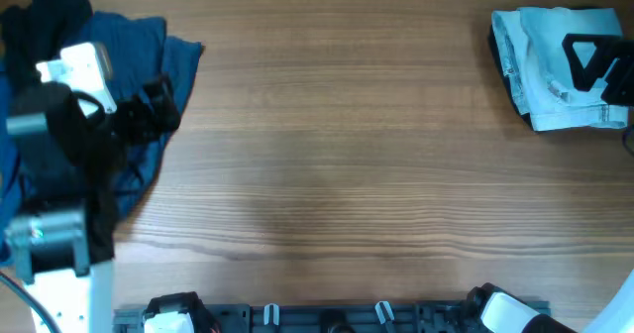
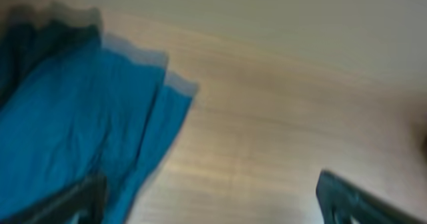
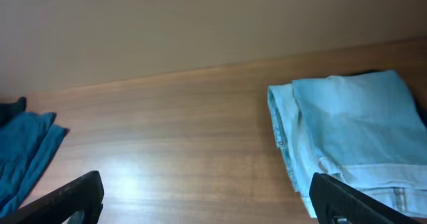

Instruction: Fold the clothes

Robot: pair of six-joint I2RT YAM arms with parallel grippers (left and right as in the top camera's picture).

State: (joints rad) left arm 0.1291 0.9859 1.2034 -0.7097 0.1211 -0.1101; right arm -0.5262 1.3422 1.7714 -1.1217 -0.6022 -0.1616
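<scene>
Heap of dark blue and black clothes (image 1: 149, 55) at the table's (image 1: 337, 155) left end, partly under the left gripper (image 2: 207, 194), fingers spread wide, empty, poised over the heap's right edge; wrist view there blurred. At the table's right end, folded pale denim shorts (image 1: 545, 75) lying flat, right gripper (image 3: 207, 187) high above them, fingers likewise wide apart, clamped on nothing.

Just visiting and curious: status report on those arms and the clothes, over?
Left end effector open, empty. Right end effector open, empty. Denim shorts folded, far right; blue garment heaped, far left. Nothing in the way.
</scene>
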